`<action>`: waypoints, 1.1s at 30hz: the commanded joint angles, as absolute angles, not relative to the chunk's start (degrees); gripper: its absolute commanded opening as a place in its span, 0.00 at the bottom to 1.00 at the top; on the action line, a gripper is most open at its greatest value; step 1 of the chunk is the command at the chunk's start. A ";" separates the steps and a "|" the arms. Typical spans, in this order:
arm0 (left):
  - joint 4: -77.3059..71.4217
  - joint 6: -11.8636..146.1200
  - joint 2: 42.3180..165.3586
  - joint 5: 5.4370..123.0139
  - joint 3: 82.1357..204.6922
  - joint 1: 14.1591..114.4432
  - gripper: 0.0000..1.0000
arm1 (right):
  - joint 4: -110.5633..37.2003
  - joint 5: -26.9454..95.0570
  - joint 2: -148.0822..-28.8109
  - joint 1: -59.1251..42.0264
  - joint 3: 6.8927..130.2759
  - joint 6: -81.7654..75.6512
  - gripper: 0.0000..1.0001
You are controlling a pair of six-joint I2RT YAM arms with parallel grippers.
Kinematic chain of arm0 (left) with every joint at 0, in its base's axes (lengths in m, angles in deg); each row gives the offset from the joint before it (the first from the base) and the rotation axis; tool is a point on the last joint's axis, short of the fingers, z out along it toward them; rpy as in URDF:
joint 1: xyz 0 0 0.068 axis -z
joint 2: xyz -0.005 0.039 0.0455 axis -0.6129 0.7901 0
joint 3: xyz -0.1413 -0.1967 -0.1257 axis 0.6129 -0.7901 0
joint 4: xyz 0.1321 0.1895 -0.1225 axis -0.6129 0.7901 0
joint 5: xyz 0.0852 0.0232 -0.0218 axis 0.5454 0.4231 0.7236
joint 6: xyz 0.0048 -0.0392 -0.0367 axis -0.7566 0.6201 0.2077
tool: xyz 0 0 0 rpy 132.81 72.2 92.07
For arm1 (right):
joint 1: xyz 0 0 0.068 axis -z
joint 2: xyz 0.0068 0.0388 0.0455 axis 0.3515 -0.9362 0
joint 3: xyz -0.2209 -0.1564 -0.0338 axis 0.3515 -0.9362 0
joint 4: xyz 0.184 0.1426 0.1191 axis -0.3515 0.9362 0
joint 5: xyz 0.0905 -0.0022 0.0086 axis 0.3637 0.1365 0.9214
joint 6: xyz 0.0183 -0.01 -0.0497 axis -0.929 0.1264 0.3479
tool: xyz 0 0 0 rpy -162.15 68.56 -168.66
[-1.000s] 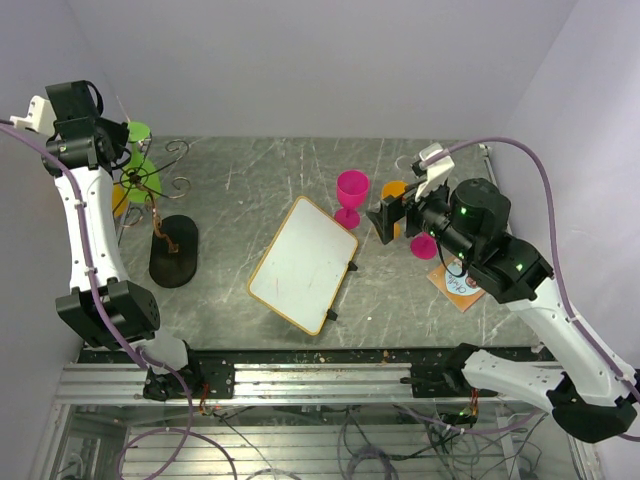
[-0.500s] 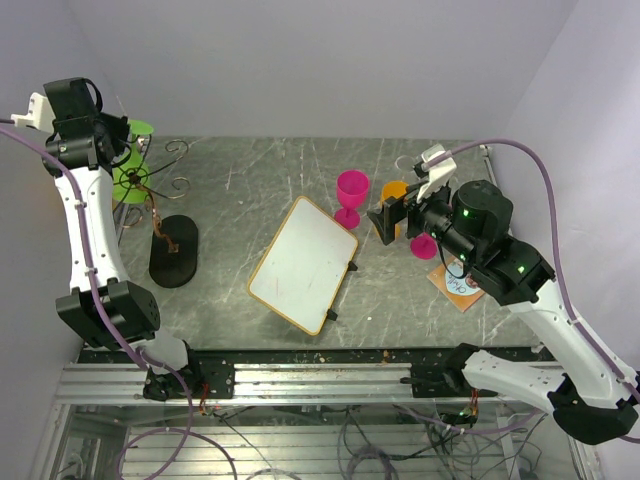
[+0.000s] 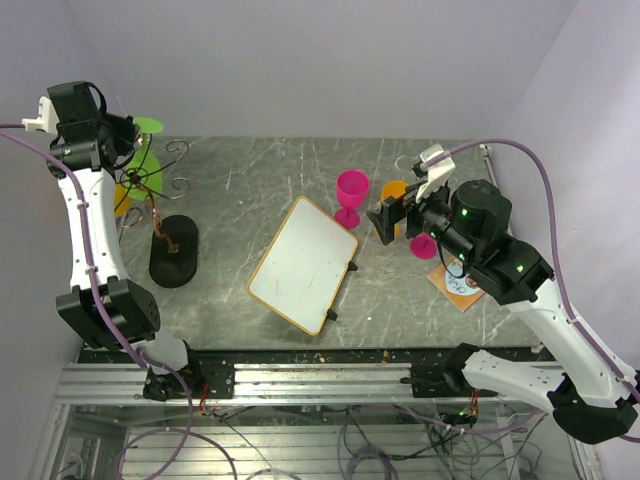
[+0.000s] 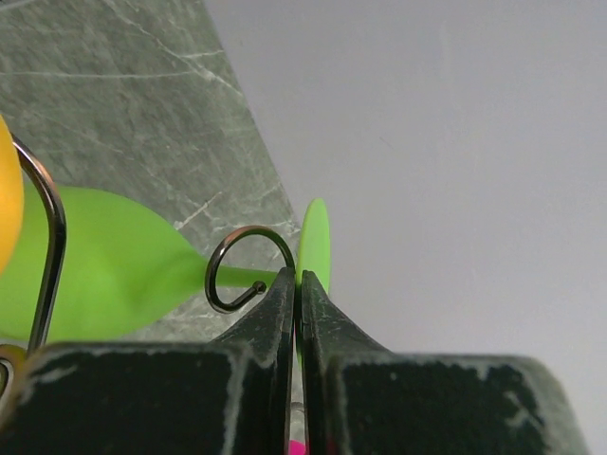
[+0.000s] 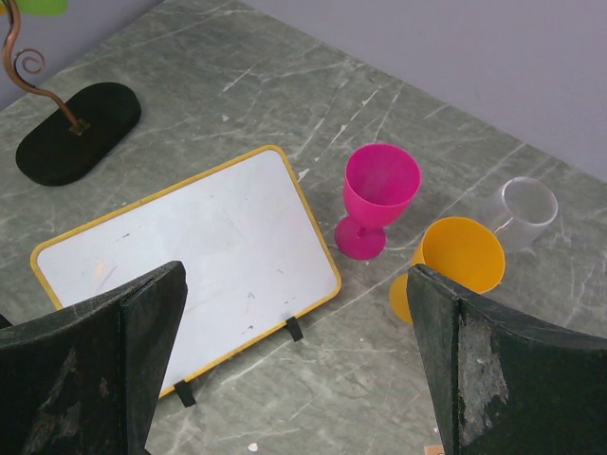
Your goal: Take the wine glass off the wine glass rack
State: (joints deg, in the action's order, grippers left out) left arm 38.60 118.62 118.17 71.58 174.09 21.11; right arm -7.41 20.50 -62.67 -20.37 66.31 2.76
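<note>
The wine glass rack (image 3: pixel 173 250) stands at the far left, its scrolled wire arms above a black oval base. A green wine glass (image 3: pixel 140 172) hangs tilted on it, its stem lying in a curled arm (image 4: pixel 248 275). My left gripper (image 3: pixel 125 132) is shut on the thin edge of the glass's green foot (image 4: pixel 314 242), right beside that curl; the green bowl (image 4: pixel 104 270) is to the left. An orange glass (image 3: pixel 120 198) also hangs on the rack. My right gripper (image 3: pixel 385 220) is wide open and empty above the table's middle right, far from the rack.
A yellow-framed whiteboard (image 3: pixel 303 263) lies in the middle. A pink glass (image 3: pixel 351 195) and an orange glass (image 3: pixel 394 192) stand beyond it, with a clear glass (image 5: pixel 527 204) further back. Another pink glass (image 3: pixel 424 246) and a coaster (image 3: pixel 458 282) sit under the right arm.
My left gripper and the green glass's foot have shifted slightly right, and the glass has tilted a little on the rack. The right arm has not moved.
</note>
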 commanded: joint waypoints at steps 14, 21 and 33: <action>35.10 121.15 109.55 68.73 169.21 20.16 0.07 | -8.77 20.44 -62.06 -20.65 66.14 3.24 1.00; 31.33 123.15 105.78 66.78 163.94 16.90 0.07 | -9.01 20.34 -61.74 -20.68 65.55 3.08 1.00; 23.45 127.39 108.23 69.28 164.71 15.51 0.07 | -9.06 19.38 -62.32 -20.72 65.28 3.30 1.00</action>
